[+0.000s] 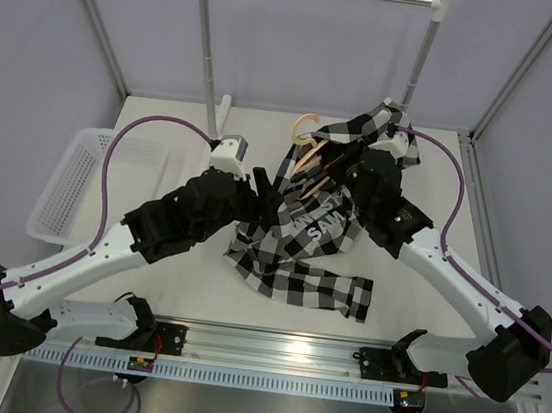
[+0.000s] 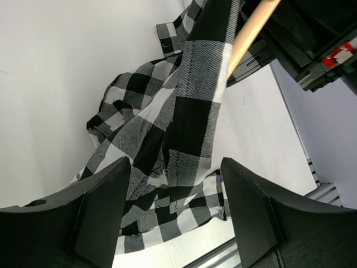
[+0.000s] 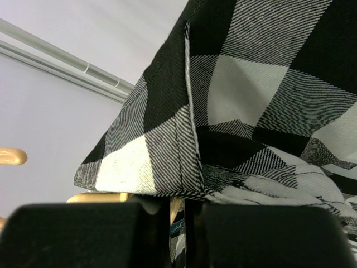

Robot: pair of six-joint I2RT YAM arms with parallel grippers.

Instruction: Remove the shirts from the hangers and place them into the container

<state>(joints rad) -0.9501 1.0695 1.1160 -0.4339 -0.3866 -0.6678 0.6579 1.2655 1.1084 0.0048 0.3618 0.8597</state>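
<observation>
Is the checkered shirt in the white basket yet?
Not yet. The shirt is held up by the right gripper with the hanger; the basket sits apart at left.

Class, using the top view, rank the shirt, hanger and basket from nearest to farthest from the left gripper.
From the left gripper:
1. Shirt: right beside the gripper, on its right.
2. Hanger: a little farther back and to the right.
3. Basket: far off at the left side.

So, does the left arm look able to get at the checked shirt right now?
Probably yes: the left end effector stands open facing the hanging shirt, nothing between them.
</observation>
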